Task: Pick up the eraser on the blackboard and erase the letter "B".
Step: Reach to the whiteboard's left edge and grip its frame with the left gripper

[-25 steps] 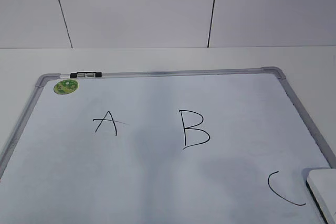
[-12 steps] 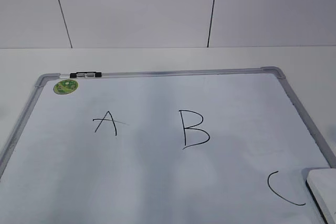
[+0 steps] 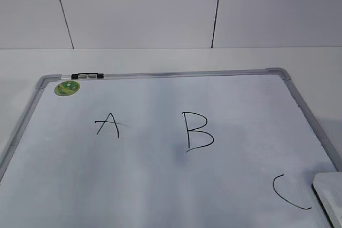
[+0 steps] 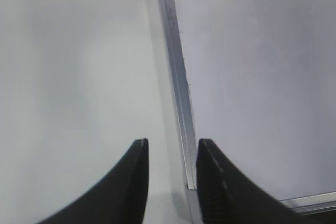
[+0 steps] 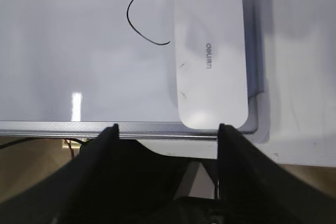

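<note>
The blackboard (image 3: 160, 185) is a white dry-erase board with a grey frame, lying flat. A black letter "B" (image 3: 199, 131) is drawn at its middle, between an "A" (image 3: 108, 125) and a "C" (image 3: 288, 191). The white eraser (image 3: 330, 195) lies at the board's near right corner; in the right wrist view (image 5: 211, 56) it sits just beyond my right gripper (image 5: 168, 127), which is open and empty. My left gripper (image 4: 170, 148) is open and empty, hovering over the board's left frame edge (image 4: 178, 82). Neither gripper shows in the exterior view.
A round green sticker (image 3: 67, 88) and a black clip (image 3: 88, 76) sit at the board's far left corner. White table surface (image 3: 160, 60) surrounds the board, with a white wall behind. The table's near edge and wires show in the right wrist view (image 5: 31, 145).
A faint shadow on the board's middle has shifted a little. The eraser and the letters have not moved.
</note>
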You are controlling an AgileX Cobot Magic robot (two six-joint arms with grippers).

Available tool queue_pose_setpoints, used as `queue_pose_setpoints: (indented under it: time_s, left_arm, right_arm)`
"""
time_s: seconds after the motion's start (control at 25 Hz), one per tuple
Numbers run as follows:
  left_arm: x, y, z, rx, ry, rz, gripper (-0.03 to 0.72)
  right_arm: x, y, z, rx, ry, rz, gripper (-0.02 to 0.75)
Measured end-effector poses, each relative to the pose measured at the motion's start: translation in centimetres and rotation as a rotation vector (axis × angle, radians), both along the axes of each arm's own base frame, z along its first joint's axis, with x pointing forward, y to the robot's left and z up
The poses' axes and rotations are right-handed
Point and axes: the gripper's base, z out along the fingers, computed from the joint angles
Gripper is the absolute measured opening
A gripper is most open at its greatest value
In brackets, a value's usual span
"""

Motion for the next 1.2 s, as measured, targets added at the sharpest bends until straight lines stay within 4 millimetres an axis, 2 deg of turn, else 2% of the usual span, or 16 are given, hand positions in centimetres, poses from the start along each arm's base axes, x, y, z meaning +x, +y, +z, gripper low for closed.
queue_pose_setpoints:
  time_s: [0.28,0.44,0.6,0.92,1.2]
  left_arm:
    - [6.8,-0.1,-4.3,0.002,0.26,0.003,0.238]
    - [10.3,-0.1,-5.9,0.003,0.291,0.007,0.238]
    - [12.9,-0.1,-7.3,0.004,0.316,0.01,0.232]
    - [15.4,-0.2,-11.3,-0.007,0.361,0.023,0.227]
    - [16.3,-0.3,-12.7,-0.027,0.352,0.034,0.222]
  right_arm:
    - [2.1,0.4,-0.8,0.009,0.126,0.001,0.442]
    - [2.5,0.6,-1.1,0.031,0.152,0.0,0.442]
    - [2.5,0.7,-1.1,0.04,0.154,0.0,0.442]
    - [2.5,0.7,-1.1,0.045,0.155,0.0,0.442]
    - [2.5,0.8,-1.1,0.049,0.157,0.0,0.442]
